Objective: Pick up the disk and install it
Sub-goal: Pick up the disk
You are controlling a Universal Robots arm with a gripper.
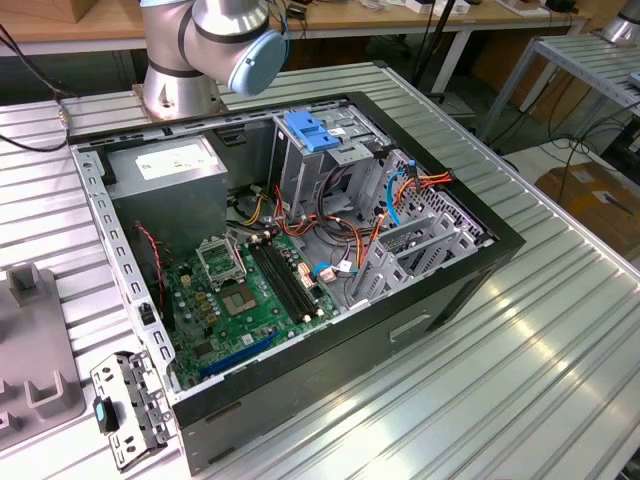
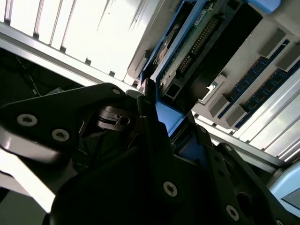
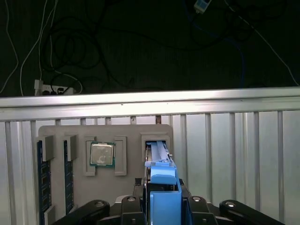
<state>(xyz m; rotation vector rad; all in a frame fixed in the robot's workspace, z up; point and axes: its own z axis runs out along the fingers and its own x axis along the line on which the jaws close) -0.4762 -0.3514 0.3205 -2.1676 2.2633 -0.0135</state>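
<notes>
The disk (image 3: 158,154) is a dark drive in a bright blue carrier. It stands on edge in a slot of a grey holder tray (image 3: 126,133). My gripper (image 3: 164,196) is shut on the carrier's near blue end, with one black finger on each side. In the second wrist view the disk (image 2: 192,47) shows its green circuit board and connector. There too the gripper (image 2: 171,119) pinches the blue frame. In the exterior view the open computer case (image 1: 400,320) lies on the table with its grey drive cage (image 1: 350,165), and the arm's base (image 1: 180,70) stands behind it.
The holder tray also carries a processor chip (image 3: 101,154) and memory sticks (image 3: 42,178). Beyond the tray, the ribbed metal table ends at an edge (image 3: 150,101) with cables hanging behind it. Inside the case are a motherboard (image 1: 250,290) and loose wires (image 1: 340,235). A metal bracket (image 1: 125,410) lies beside the case.
</notes>
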